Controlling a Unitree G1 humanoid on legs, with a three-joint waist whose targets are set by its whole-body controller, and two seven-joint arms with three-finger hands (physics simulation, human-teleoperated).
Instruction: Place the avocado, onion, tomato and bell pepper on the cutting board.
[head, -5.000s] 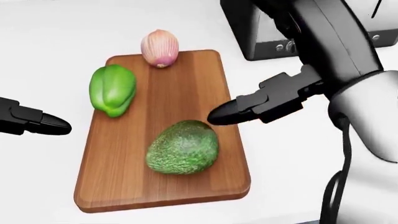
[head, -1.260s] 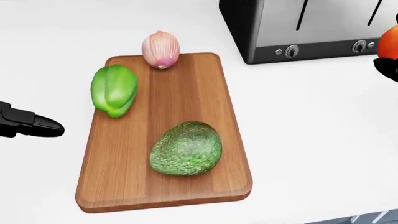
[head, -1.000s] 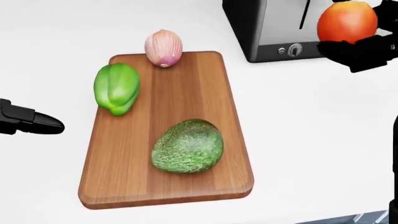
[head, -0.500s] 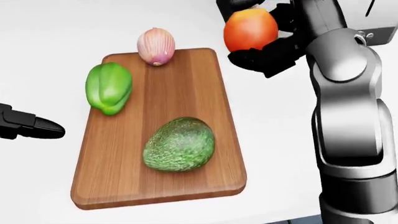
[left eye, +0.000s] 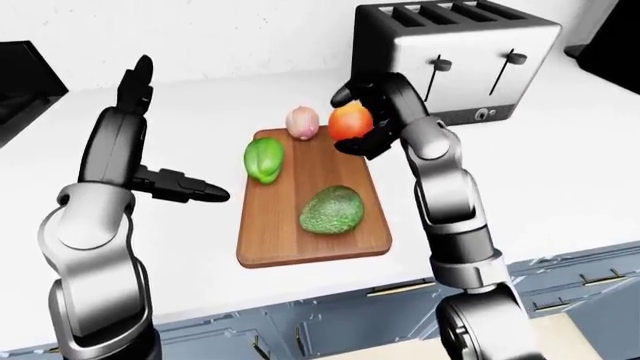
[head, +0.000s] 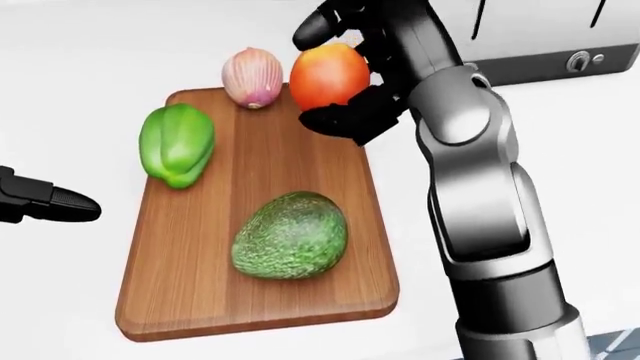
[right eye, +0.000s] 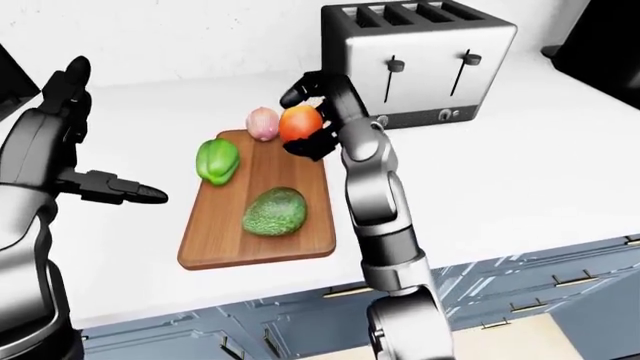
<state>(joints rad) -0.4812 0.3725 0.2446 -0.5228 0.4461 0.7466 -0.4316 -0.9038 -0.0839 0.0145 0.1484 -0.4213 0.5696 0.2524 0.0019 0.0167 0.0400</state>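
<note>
Right hand (head: 345, 82) closed around one tomato (head: 329, 76), fingers above and below the fruit, which is held over the top right corner of the cutting board (head: 210, 285) in the head view, beside the onion (head: 252, 76). Half a second earlier the tomato was held further right, off the board's edge and against the toaster (left eye: 462, 64); a second earlier it was at the far right of the view, and five seconds ago the right hand was empty, its fingers pointing at the avocado (head: 290, 235). The tomato does not touch the board.

On the board: one onion at the top edge, one green bell pepper (head: 177, 144) at the upper left, one avocado in the lower middle; their places match all earlier frames. That makes three vegetables resting on the board and a fourth in the hand.

Left hand (left eye: 165, 154) holds nothing: fingers spread wide, one pointing up and one pointing toward the board, left of the board and apart from it, much as before.

One four-slot toaster stands on the white worktop (left eye: 560, 172) at the upper right of the left-eye view.
</note>
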